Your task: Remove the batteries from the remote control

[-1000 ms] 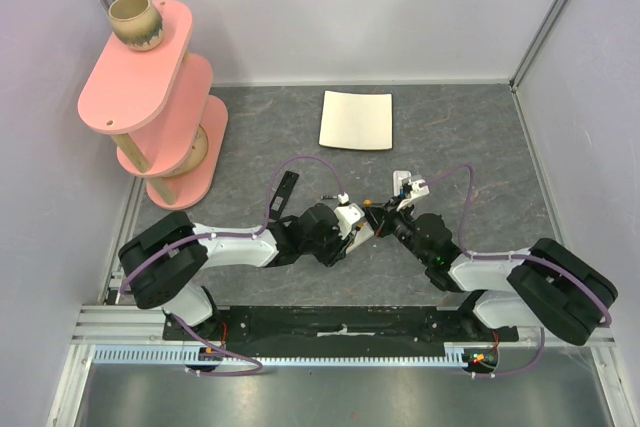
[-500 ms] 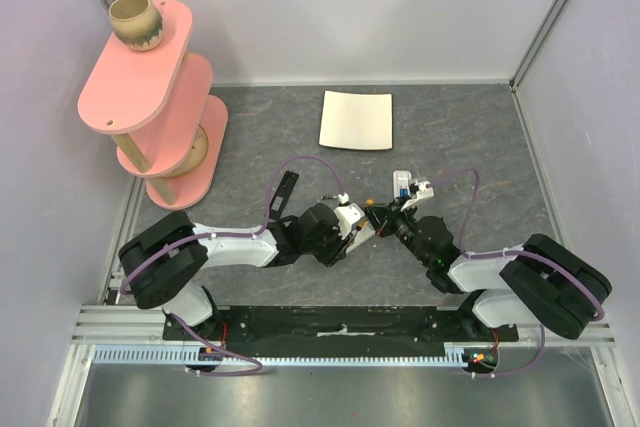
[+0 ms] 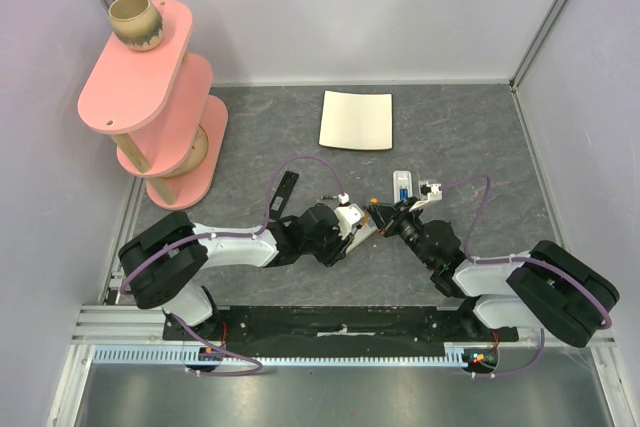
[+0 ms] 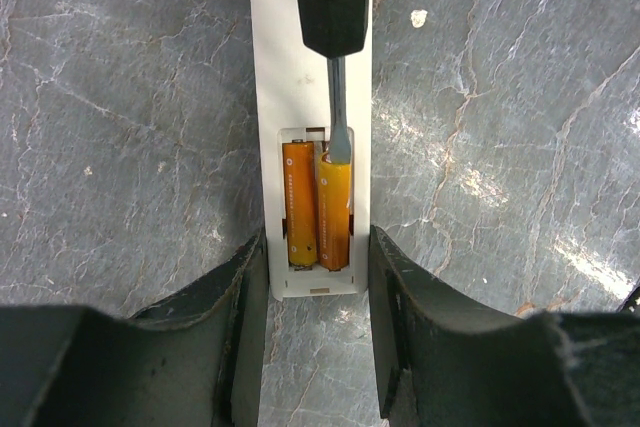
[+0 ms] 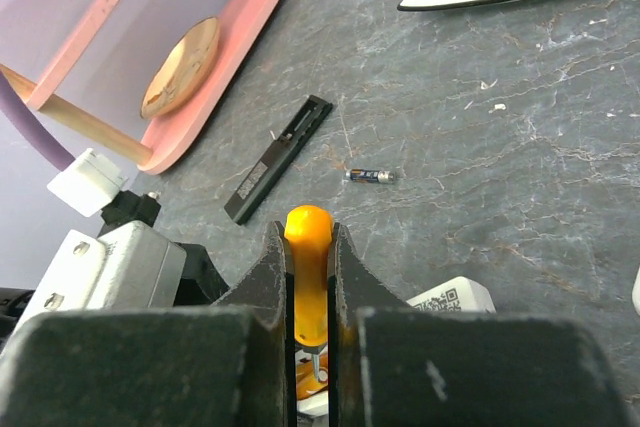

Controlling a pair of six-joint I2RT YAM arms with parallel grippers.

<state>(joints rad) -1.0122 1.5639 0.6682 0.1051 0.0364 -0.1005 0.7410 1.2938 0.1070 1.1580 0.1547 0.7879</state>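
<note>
The white remote control (image 4: 310,77) lies flat on the grey table, its battery bay open. Two orange batteries (image 4: 300,202) sit side by side in the bay. My left gripper (image 4: 317,247) is shut on the remote's near end, one jaw against each long side. My right gripper (image 5: 309,237) is shut on the orange handle of a screwdriver (image 5: 308,267). The screwdriver's blade (image 4: 338,112) points down into the bay, and its tip rests at the far end of the right-hand battery (image 4: 335,212). Both grippers meet at the table's middle (image 3: 368,222).
A flat black bar (image 5: 278,159) and a small dark loose cell (image 5: 370,176) lie beyond the grippers. A white square plate (image 3: 356,119) sits at the back. A pink tiered shelf (image 3: 150,97) with a mug (image 3: 135,22) stands at the left. A small white-and-blue item (image 3: 402,185) lies by the right wrist.
The right wrist has swung slightly to the right, uncovering the white-and-blue item. The left arm and the remote have stayed put.
</note>
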